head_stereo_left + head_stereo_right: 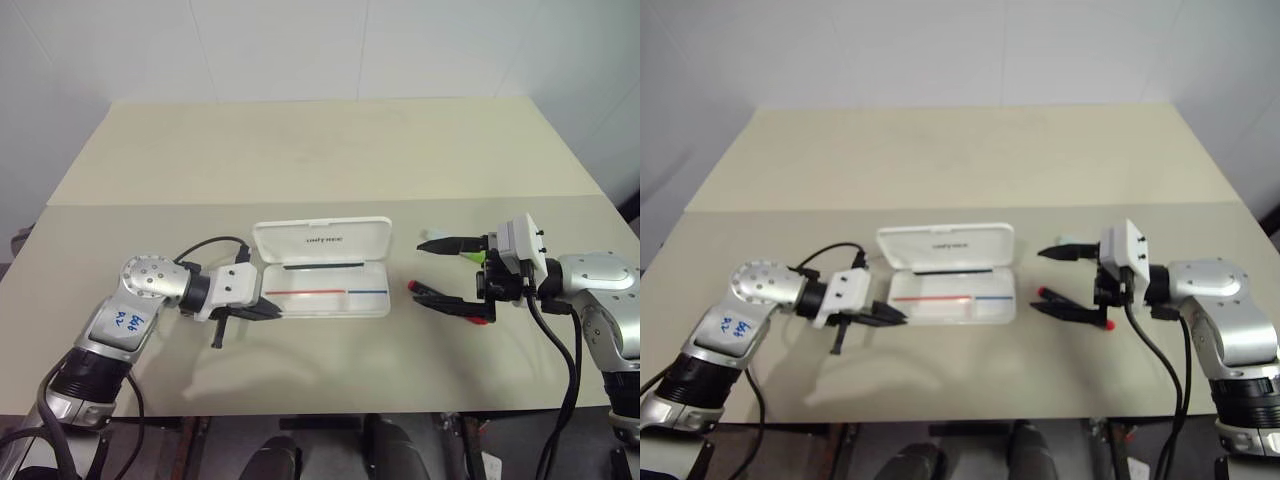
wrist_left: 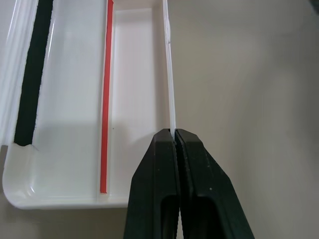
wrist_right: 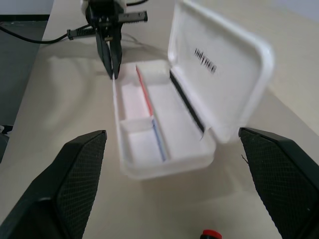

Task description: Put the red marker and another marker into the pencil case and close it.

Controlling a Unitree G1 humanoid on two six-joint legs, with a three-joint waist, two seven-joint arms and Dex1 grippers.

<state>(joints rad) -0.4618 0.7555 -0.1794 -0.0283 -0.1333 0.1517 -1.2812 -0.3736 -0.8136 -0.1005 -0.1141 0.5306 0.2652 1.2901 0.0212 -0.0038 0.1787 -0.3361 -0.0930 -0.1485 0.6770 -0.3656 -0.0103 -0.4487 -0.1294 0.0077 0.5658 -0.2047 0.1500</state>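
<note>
While the pencil case (image 1: 322, 270) lies open in the middle of the worktop (image 1: 300, 160), its lid standing up at the far side, the left gripper (image 1: 268, 312) rests at the near left corner of the tray – its jaws clenched, with the near wall of the case between them. The right gripper (image 1: 432, 270) hovers to the right of the case, jaws wide apart and empty. The red marker (image 1: 450, 300) lies under it, and another marker (image 1: 474, 257) – pale green – lies just behind.
</note>
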